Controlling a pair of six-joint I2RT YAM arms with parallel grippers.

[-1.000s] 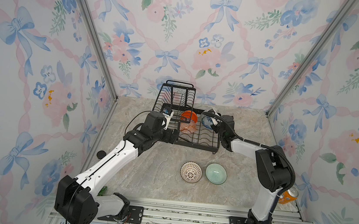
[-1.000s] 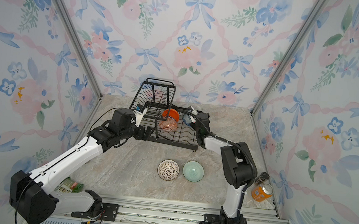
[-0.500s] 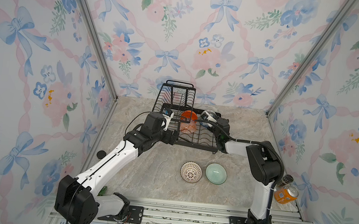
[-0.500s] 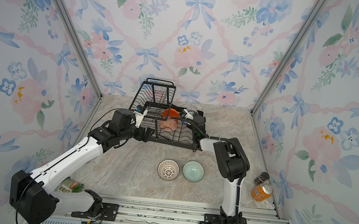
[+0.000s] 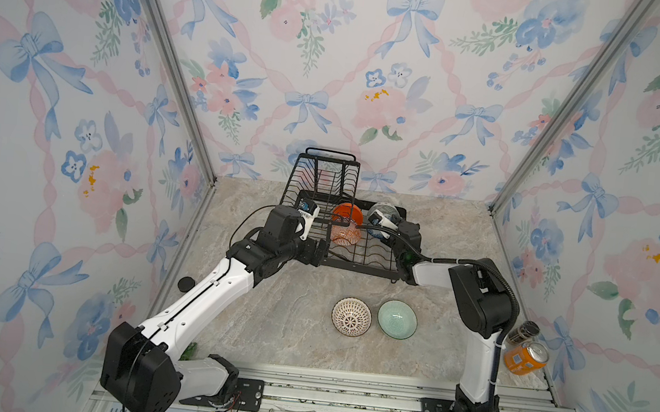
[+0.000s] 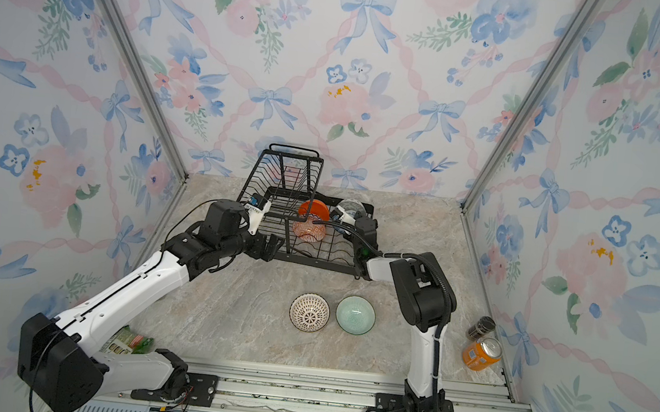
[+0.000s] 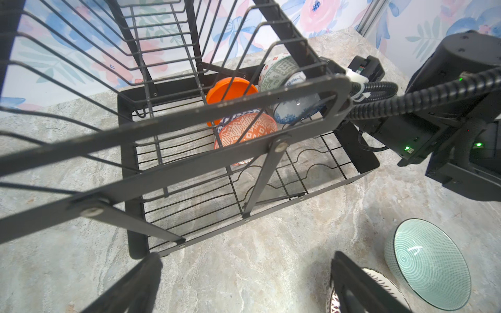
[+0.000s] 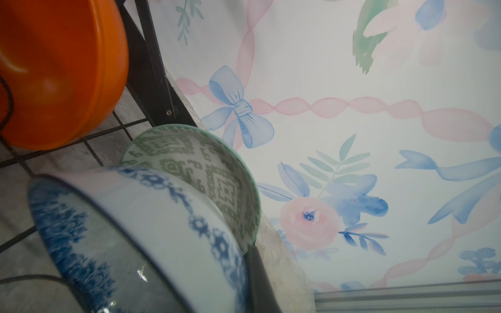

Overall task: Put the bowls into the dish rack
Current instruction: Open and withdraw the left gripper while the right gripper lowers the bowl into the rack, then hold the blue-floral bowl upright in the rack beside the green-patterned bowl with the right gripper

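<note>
The black wire dish rack (image 5: 355, 266) (image 6: 314, 260) (image 7: 217, 113) stands at the back of the table. In its lower tray lie a plain orange bowl (image 5: 347, 212) (image 7: 230, 88) (image 8: 54, 76), an orange-white patterned bowl (image 5: 345, 233) (image 7: 245, 132) and a grey-green patterned bowl (image 7: 279, 71) (image 8: 217, 176). My right gripper (image 5: 391, 226) is shut on the rim of the blue-white floral bowl (image 7: 294, 109) (image 8: 135, 230), tilted against the grey-green one; one finger (image 8: 260, 273) shows. My left gripper (image 5: 317, 252) (image 7: 246, 257) hangs open and empty at the rack's front left corner. A white lattice bowl (image 5: 351, 317) (image 6: 309, 312) and a mint bowl (image 5: 397, 319) (image 7: 431, 268) sit on the table in front.
An orange can (image 5: 525, 357) and a black-lidded jar (image 5: 522, 331) stand by the right wall. A green packet (image 6: 130, 340) lies under my left arm. A small black disc (image 5: 185, 283) sits at the left wall. The rack's raised basket (image 5: 323, 173) towers over its left half.
My right arm's elbow has swung left, closer to the rack, with the blue-white bowl still held over the tray. The left arm has hardly moved.
</note>
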